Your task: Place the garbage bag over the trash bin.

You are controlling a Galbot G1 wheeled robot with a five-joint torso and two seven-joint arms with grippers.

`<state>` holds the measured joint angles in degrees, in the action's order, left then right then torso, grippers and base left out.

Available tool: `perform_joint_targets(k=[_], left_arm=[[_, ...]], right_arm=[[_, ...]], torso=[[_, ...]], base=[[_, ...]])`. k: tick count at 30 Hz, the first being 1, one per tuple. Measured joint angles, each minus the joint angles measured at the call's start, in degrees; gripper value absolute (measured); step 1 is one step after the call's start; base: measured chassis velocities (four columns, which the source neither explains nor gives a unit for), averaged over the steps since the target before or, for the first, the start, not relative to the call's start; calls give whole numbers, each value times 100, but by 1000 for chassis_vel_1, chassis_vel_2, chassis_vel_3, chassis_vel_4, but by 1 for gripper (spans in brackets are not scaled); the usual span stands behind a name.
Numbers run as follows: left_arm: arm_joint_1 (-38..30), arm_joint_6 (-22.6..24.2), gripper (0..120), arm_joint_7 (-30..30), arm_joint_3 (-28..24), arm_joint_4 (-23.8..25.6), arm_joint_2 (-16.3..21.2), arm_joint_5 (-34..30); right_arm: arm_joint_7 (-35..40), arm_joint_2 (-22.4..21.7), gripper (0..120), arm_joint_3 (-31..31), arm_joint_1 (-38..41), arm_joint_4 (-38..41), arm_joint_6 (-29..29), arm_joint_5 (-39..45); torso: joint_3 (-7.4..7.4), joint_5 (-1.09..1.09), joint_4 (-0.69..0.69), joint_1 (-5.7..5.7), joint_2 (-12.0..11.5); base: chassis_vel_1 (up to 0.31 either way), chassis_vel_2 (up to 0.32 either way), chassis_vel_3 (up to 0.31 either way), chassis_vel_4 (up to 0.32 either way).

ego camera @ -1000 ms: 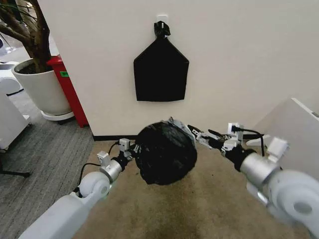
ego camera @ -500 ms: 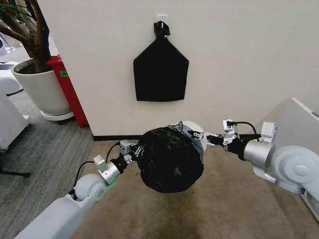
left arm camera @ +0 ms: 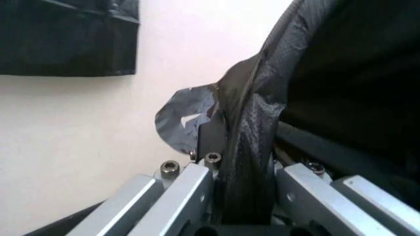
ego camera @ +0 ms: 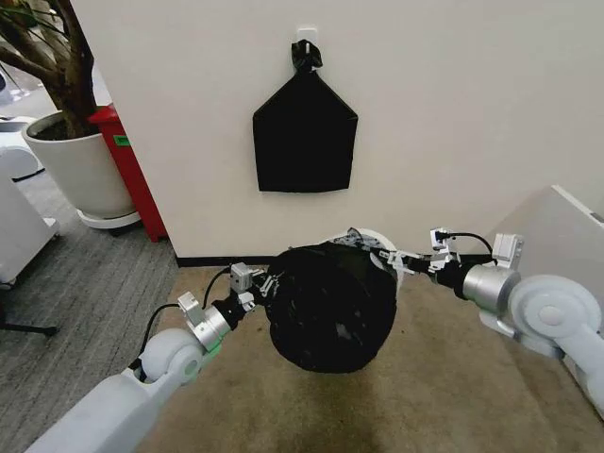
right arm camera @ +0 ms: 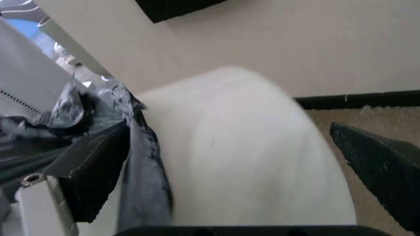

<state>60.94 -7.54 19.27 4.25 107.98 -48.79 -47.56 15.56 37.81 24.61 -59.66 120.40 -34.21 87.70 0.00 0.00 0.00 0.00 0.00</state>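
The glossy black garbage bag [ego camera: 332, 307] hangs bulging over the cream-white trash bin [ego camera: 376, 239], of which a strip of rim shows behind the bag's top. My left gripper [ego camera: 265, 285] is at the bag's left edge. In the left wrist view this gripper [left arm camera: 246, 211] is shut on a fold of the bag [left arm camera: 253, 137]. My right gripper [ego camera: 397, 260] is at the bin's right rim. In the right wrist view it [right arm camera: 236, 167] stands open astride the bin's white wall [right arm camera: 243, 147], with crumpled bag film [right arm camera: 141, 162] lying against one finger [right arm camera: 92, 162].
A flat house-shaped black bag [ego camera: 304, 132] hangs on the wall behind. A large white plant pot [ego camera: 80, 170] and a red box [ego camera: 130, 175] stand at the far left. A white cabinet [ego camera: 557, 236] is close on the right. Brown carpet [ego camera: 425, 396] lies in front.
The bag has shifted right and lower, baring a strip of the bin's rim. Both grippers moved with it, the right arm drawing back toward the right.
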Motion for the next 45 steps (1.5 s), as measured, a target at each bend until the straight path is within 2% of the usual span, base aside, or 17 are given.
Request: perform_joint_targets(k=[12,18,26,30,33,38,41,45], left_arm=[[148,12,0,173,59,146,25,-19],[141,189,0,-566,68,66,-81,-425],[167,312,0,-784,39,-51,-114,-696],[221,345,0,-575,59,-40,-84,-752],[296,352,0,-137,90,90,-32,-793],[349,364,0,243,108,189,10,-800],[352,364,0,306,112,192,12,-794],[316,364,0,319,162,147,6,-801]], right_arm=[[-103,149,100,-167,292,-483,92,-191],[122,139,100,-4,73,-32,206,-50],[371,202,100,98,69,245,277,363],[366,221,100,97,125,63,328,580],[-89,234,100,7,234,-386,371,606],[-486,286,100,-179,405,-809,385,618],[-637,282,100,-193,421,-936,297,695],[-1018,59,100,-102,258,-1042,62,734]], torso=[[0,0,1,0,0],[0,-1,0,0,0],[0,-1,0,0,0],[0,-1,1,0,0],[0,1,-1,0,0],[0,0,1,0,0],[0,0,1,0,0],[0,0,-1,0,0]], base=[[0,0,0,0],[0,0,0,0],[0,0,0,0],[0,0,0,0],[0,0,0,0],[0,0,0,0],[0,0,0,0],[0,0,0,0]])
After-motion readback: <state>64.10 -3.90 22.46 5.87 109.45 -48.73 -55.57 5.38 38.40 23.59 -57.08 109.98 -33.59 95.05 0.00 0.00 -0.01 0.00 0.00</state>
